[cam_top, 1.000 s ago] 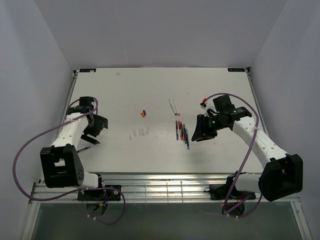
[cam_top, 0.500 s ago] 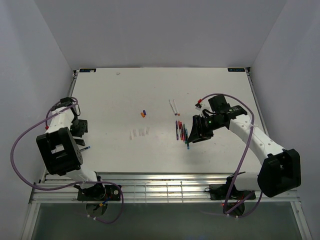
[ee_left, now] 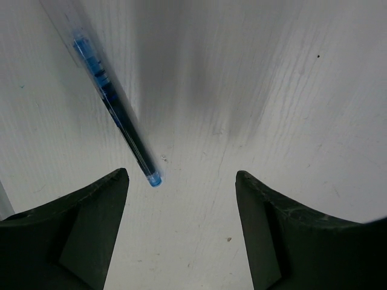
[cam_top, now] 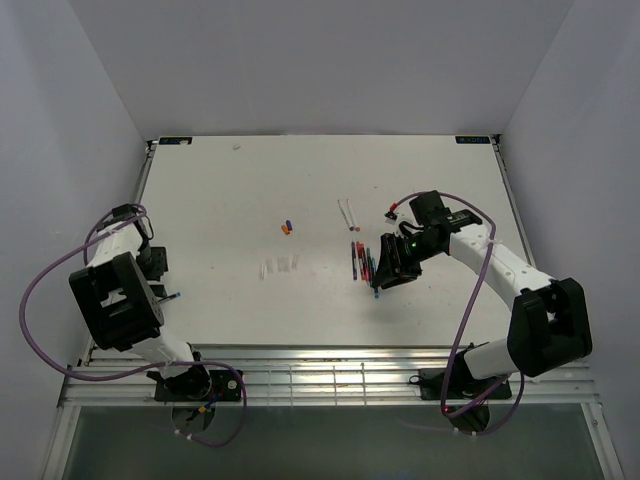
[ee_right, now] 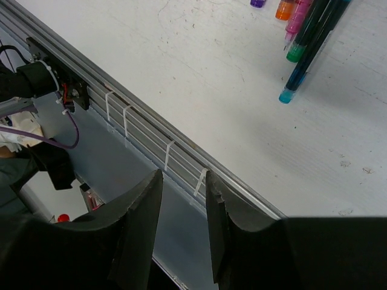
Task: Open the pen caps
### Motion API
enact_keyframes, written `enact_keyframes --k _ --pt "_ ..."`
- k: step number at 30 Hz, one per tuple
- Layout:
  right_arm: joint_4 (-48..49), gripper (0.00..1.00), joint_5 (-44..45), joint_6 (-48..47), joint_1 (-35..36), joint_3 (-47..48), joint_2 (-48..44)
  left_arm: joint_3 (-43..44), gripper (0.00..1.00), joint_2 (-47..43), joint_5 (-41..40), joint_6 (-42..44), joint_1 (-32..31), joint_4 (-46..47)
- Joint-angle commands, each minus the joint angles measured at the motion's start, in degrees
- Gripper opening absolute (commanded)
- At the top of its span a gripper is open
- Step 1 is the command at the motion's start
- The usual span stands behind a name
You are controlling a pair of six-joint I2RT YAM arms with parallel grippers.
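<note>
A blue pen [ee_left: 115, 109] lies slantwise on the white table [ee_left: 290, 90], running from the upper left of the frame down toward the middle, its light-blue end resting just above and right of the left-hand fingertip. The left gripper [ee_left: 181, 175] fills the bottom corners with its two dark fingers [ee_left: 78, 223], set wide apart with only bare, speckled tabletop between them. A soft grey shadow falls across the upper middle.

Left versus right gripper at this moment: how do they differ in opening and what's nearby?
The left gripper has its black jaws wide apart; the right gripper leaves only a narrow gap. The left faces one slim blue pen lying alone; the right is beside a cluster of coloured pens. Both hold nothing.
</note>
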Motion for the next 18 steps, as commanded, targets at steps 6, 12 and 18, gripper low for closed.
enact_keyframes --k 6,12,18 --pt "1.07 0.41 -0.52 -1.28 0.19 -0.04 1.16 -3.91 0.77 2.25 -0.51 -4.60 1.13 1.52" --pt "0.37 0.41 0.44 -1.63 0.28 1.28 1.86 -10.49 0.68 0.50 1.60 -4.87 1.13 6.61" --pt "0.28 0.41 0.71 -1.63 0.19 1.19 1.16 -12.00 0.60 1.37 1.43 -3.73 1.13 7.67"
